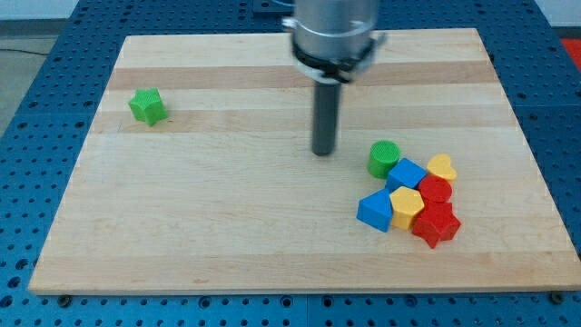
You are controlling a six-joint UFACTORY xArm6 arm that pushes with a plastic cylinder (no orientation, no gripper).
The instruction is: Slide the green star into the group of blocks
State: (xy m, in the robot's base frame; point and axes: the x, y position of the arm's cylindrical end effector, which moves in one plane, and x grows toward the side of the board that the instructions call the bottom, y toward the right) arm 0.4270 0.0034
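The green star (147,106) lies alone on the wooden board (227,218), near the view's upper left. The group of blocks sits at the view's lower right: a green cylinder (384,159), a blue cube (407,174), a yellow heart (442,167), a red block (436,190), a yellow hexagon (406,207), a blue block (375,211) and a red star (437,224), all touching or nearly so. My tip (324,152) is near the board's middle, just left of the green cylinder and far to the right of the green star.
The board rests on a blue perforated table (36,136). The arm's grey body (333,32) hangs over the board's top middle.
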